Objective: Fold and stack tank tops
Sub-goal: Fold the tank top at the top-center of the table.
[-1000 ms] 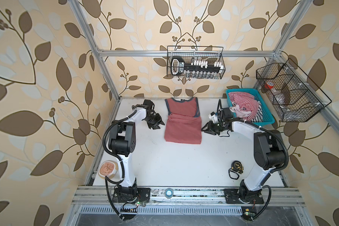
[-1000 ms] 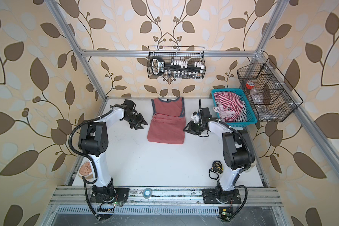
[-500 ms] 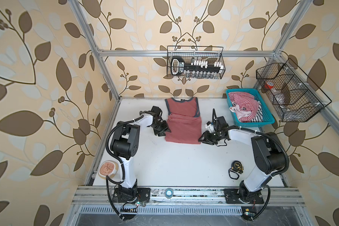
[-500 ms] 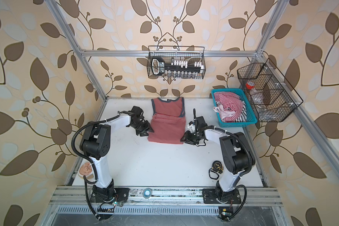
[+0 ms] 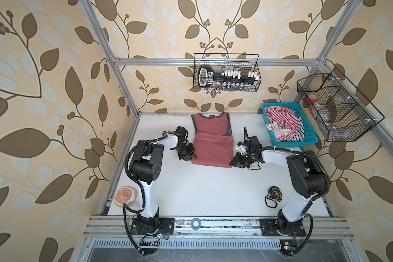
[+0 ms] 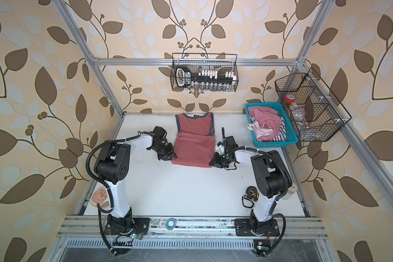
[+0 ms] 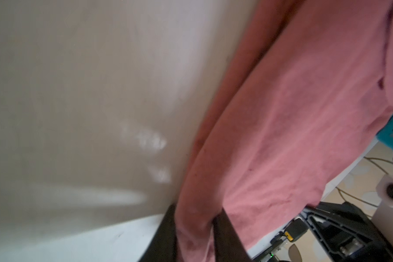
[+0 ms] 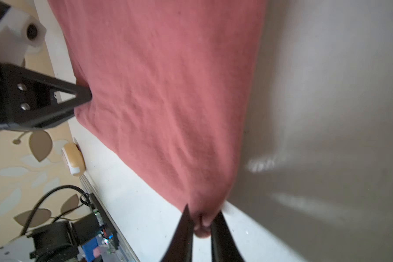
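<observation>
At the near edge, second fold seemingly under way
Pinching one corner each, left gripper (image 7: 195, 225) and right gripper (image 8: 201, 224) hold the dusty red, blue-grey-trimmed tank top (image 5: 212, 147) on the white table (image 5: 202, 192); red-and-white striped tank top (image 5: 279, 115) lies crumpled in teal plastic basket (image 5: 292, 143).

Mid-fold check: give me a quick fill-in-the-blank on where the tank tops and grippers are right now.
The left gripper and right gripper each pinch a near corner of the red tank top, which lies on the ____.
The striped tank top sits inside the teal ____.
The tape measure lies on the robot's ____ side.
Missing: table; basket; right.
</observation>
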You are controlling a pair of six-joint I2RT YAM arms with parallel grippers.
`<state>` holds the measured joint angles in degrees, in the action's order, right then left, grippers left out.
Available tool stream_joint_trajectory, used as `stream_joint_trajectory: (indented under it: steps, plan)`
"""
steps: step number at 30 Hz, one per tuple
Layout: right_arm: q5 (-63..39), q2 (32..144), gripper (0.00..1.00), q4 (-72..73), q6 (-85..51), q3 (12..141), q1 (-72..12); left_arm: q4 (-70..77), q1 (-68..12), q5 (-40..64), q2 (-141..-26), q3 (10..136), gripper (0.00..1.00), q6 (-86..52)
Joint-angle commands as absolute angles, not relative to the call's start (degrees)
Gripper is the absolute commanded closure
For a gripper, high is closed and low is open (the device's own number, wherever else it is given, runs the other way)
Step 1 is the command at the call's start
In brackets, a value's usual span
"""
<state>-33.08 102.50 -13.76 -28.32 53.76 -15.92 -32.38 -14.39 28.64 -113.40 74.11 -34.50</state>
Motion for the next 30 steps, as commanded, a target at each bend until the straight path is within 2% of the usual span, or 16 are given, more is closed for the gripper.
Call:
stream_joint_trajectory:
  steps: [1, 4, 14, 23, 30]
  plan:
    - [-33.9, 103.7, 0.96, -13.0, -28.2, 52.8, -16.2, -32.6, -15.8, 30.5, -113.0, 73.1, 0.86, -34.2]
    - [-34.1, 103.2, 1.0, -13.0, -28.2, 52.6, -16.3, -32.8, -16.2, 30.4, -111.8, 71.7, 1.0, -34.3]
    - [-30.7, 90.7, 1.0, -17.2, -26.1, 45.0, -20.4, -35.9, -18.0, 27.9, -101.4, 62.9, 1.0, -34.3]
    - [-25.2, 68.6, 1.0, -21.1, -32.5, 32.8, -27.3, -37.1, -23.9, 25.5, -86.5, 51.4, 1.0, -38.8]
    - [-22.4, 52.7, 1.0, -28.5, -37.8, 29.7, -32.2, -40.0, -27.7, 23.4, -70.9, 45.0, 1.0, -44.0]
